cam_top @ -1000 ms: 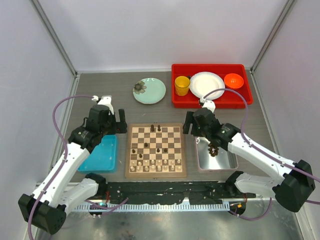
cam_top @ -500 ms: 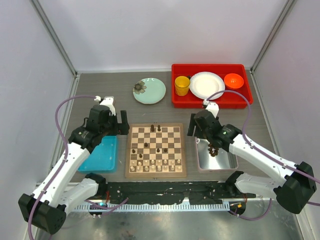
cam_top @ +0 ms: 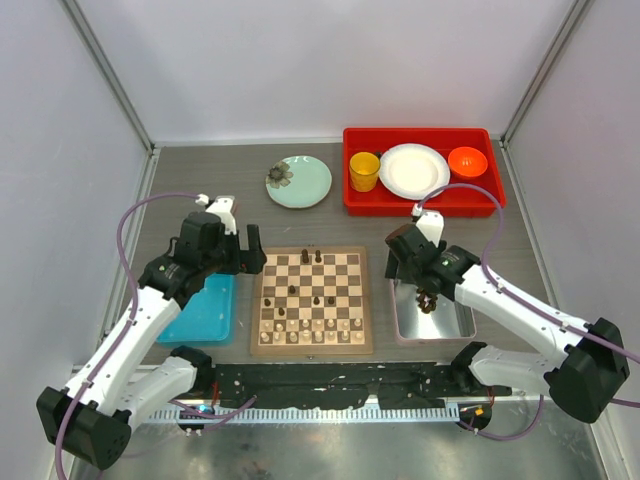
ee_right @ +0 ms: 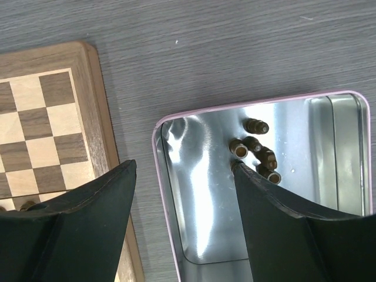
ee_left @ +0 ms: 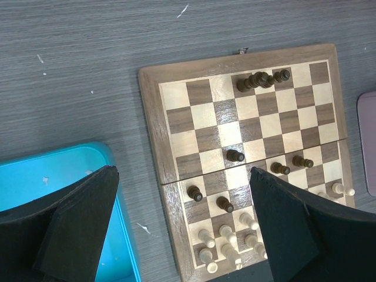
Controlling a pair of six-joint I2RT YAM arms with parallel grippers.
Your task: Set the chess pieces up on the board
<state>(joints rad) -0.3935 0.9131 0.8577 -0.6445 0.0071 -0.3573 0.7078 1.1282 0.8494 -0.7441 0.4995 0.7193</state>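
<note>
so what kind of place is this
Probably a robot lab test cell: white panels in a metal frame enclose the table, two arms are bolted at its near edge, with a chessboard laid out.

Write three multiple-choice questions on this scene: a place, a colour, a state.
1. Where do the loose dark pieces lie?
A) blue tray
B) silver tray
C) green plate

2. What colour is the cup in the red tray?
A) yellow
B) green
C) black

3. How is the left gripper?
A) shut on a piece
B) open, empty
C) out of view

B: the right wrist view shows them there. A: plainly yellow. B: fingers wide apart, nothing between.
</note>
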